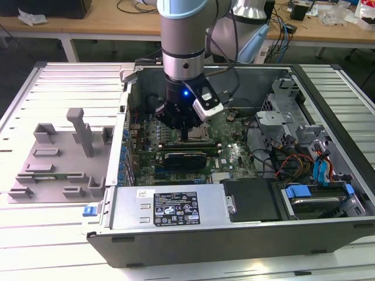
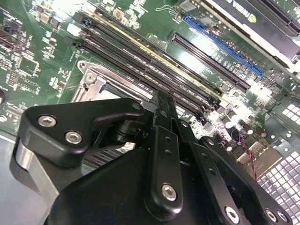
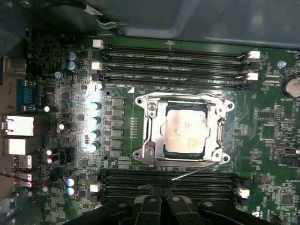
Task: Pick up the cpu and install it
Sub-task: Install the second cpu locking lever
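Inside the open case (image 1: 328,111) on a slatted table (image 1: 58,76), the cpu (image 3: 185,129) sits in its socket.

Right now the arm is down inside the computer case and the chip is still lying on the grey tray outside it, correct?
Not quite. The arm is down inside the computer case, but the chip sits in the socket frame on the motherboard, as the first wrist view shows.
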You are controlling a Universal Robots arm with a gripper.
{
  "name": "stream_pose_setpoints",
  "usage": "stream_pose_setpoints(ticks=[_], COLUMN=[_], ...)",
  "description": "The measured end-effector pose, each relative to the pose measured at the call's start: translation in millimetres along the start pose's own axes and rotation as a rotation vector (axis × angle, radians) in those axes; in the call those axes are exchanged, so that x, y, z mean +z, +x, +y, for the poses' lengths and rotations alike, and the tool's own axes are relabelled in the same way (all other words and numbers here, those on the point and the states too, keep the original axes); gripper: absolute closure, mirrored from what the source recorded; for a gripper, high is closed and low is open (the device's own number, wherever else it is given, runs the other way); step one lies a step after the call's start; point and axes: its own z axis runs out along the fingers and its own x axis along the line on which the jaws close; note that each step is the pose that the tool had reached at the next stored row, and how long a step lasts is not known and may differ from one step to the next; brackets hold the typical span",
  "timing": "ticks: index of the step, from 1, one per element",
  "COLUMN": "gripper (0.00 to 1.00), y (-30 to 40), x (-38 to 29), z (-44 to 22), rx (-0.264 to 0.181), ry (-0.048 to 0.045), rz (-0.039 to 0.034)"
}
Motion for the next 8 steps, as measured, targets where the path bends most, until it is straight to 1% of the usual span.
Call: stream_pose_setpoints(ticks=[1,3,4,6,8], gripper=[0.89,0.89,0.89,0.89,0.89], y=[2.0,2.7,3.0,4.1,7.6], x=[2.6,5.2,6.5,8.0,7.9], z=[0.3,0.4,0.5,0.7,-0.1], rx=[0.000,0.000,0.000,0.001,-0.003], ry=[-0.0002,-0.0012,-0.0054,-0.0190,-0.0294], rz=[-0.0003,-0.0003,-0.0006,-0.0033,-0.0070])
